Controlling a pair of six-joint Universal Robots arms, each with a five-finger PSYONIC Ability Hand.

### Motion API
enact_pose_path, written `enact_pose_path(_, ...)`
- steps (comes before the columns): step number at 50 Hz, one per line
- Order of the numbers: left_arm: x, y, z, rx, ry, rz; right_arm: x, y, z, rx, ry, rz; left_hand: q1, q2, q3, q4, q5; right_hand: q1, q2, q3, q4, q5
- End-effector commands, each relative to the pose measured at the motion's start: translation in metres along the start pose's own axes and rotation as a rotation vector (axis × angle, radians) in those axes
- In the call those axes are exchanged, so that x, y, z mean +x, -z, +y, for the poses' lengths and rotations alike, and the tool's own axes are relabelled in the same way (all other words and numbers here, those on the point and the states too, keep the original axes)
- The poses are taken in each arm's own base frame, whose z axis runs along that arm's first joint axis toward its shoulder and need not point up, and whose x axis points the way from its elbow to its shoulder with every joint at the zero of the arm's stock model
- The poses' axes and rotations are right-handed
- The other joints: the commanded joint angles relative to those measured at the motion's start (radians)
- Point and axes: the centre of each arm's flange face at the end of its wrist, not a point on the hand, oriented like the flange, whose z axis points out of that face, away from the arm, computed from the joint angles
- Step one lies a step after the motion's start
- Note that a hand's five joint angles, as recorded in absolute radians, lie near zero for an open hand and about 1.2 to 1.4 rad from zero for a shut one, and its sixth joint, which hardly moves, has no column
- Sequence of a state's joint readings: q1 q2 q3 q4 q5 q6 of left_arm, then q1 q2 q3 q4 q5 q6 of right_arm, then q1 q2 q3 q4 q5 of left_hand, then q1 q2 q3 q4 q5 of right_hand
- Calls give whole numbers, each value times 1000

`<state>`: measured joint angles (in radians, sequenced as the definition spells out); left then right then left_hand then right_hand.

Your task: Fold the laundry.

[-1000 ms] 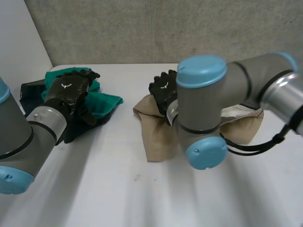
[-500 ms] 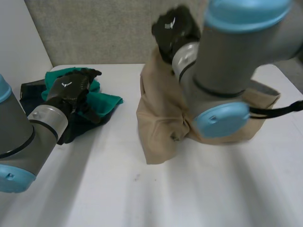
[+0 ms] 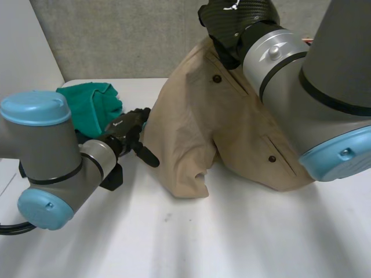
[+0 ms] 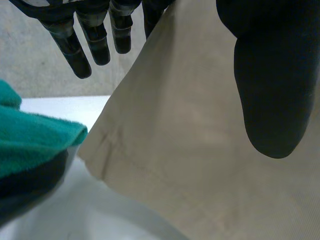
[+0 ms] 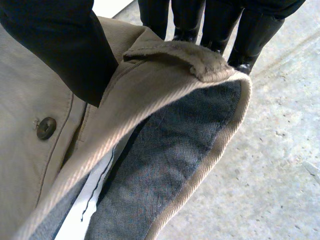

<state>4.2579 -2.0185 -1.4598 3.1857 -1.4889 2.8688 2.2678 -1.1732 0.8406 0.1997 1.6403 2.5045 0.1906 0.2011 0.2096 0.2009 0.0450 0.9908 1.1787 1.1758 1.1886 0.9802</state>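
Light is bright and even, from overhead; white table (image 3: 174,243) is evenly lit, no glare; soft shade sits under the tan garment (image 3: 191,127) hem, just past the left hand (image 3: 128,128) fingertips; small glints show on the back of the right hand (image 3: 232,20) and its metal wrist ring (image 3: 272,55); left wrist view: thumb (image 4: 272,75) reads near-black, faint sheen on fingers (image 4: 95,45); right wrist view: grey lining (image 5: 165,165) under the fingers (image 5: 187,20) is in shade; concrete surface (image 5: 280,150) beyond the fingertips is well lit.
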Motion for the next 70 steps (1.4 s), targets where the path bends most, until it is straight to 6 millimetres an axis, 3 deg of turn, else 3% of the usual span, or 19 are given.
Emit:
enact_pose_path(1,-5,-5,6,-11,-9,-15,8,2,6,-23,3,15,105,94,86,95,76,405,218,220,208,242)
enact_pose_path(7,-5,-9,6,-2,-17,-9,13,12,6,-35,5,18,231,221,212,221,202,405,218,220,208,242)
enact_pose_path(15,-5,-14,12,-16,-62,0,25,17,13,-63,10,41,604,593,585,594,575,405,218,220,208,242)
enact_pose_path(19,-5,-14,13,-20,-66,-3,30,19,15,-69,13,51,938,928,919,928,909,405,218,220,208,242)
enact_pose_path(20,-7,-15,10,-11,-65,-9,31,19,15,-71,13,54,1148,1138,1129,1138,1119,405,218,220,208,242)
enact_pose_path(22,-6,-13,5,4,-69,-9,37,17,18,-77,17,70,1206,1195,1187,1195,1177,405,218,220,208,242)
enact_pose_path(26,2,0,-26,96,-99,4,50,17,18,-78,25,105,1206,1195,1187,1195,1177,405,218,220,208,242)
enact_pose_path(27,9,13,-50,166,-126,15,53,18,17,-76,30,110,1206,1195,1187,1195,1177,405,218,220,208,242)
enact_pose_path(30,18,36,-82,273,-171,23,64,24,9,-60,36,129,1206,1195,1187,1195,1177,405,218,220,208,242)
enact_pose_path(35,41,101,-149,526,-268,54,77,40,-9,-23,38,138,1206,1195,1187,1195,1177,405,218,220,208,242)
enact_pose_path(39,53,144,-177,662,-297,67,84,50,-16,-25,42,128,1206,1195,1187,1195,1177,405,218,220,208,242)
enact_pose_path(43,57,159,-186,712,-304,72,89,55,-7,-88,43,110,1206,1195,1187,1195,1177,405,218,220,208,242)
enact_pose_path(46,56,158,-186,709,-305,66,92,57,3,-149,43,96,1206,1195,1187,1195,1177,405,218,220,208,242)
enact_pose_path(50,49,134,-173,634,-337,39,90,56,21,-231,32,46,1206,1195,1187,1195,1177,405,218,220,208,242)
enact_pose_path(53,41,101,-155,541,-386,12,78,37,53,-296,1,-32,1206,1195,1187,1195,1177,405,218,220,208,242)
enact_pose_path(60,29,26,-132,441,-452,-11,61,-4,84,-248,-83,-46,1206,1195,1187,1195,1177,405,218,220,208,242)
enact_pose_path(64,34,-2,-156,570,-470,-18,67,-49,96,-91,-171,89,1206,1195,1187,1195,1177,405,218,220,208,242)
enact_pose_path(67,41,-10,-194,774,-495,-27,82,-68,87,42,-178,189,1206,1195,1187,1195,1177,405,218,220,208,242)
enact_pose_path(70,53,-1,-235,1018,-516,-28,105,-84,64,239,-163,332,1206,1195,1187,1195,1177,405,218,220,208,242)
